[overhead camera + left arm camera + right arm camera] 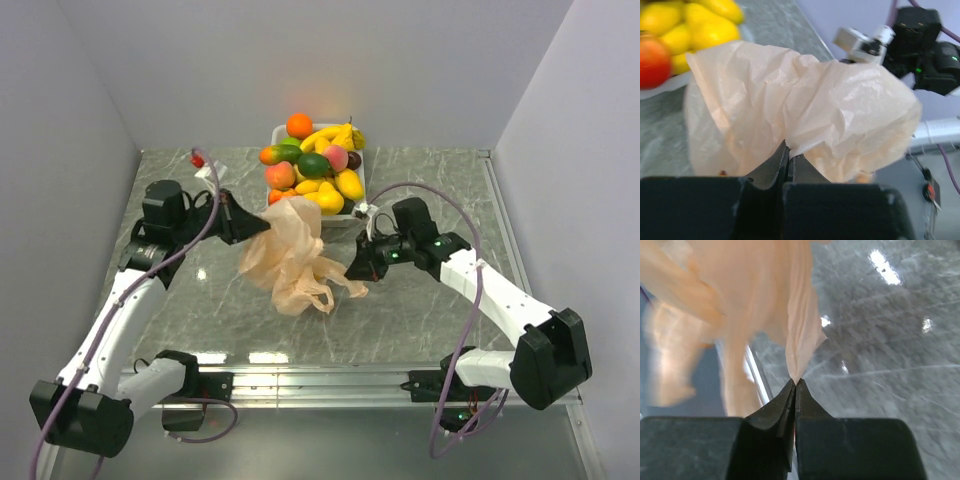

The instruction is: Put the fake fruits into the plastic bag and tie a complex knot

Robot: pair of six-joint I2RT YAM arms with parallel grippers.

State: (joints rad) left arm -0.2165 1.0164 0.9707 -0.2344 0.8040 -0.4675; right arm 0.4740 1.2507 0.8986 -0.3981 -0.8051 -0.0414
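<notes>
While both my hands pinch it, the plastic bag (293, 256) hangs crumpled between them.
My left gripper (788, 148) is clamped tight on a fold of it, and my right gripper (796, 383) nips a thin edge, above the marble table (420, 310). Beyond the bag, the fake fruits (316, 166) sit heaped in the white tray (343, 224), none bagged.
</notes>
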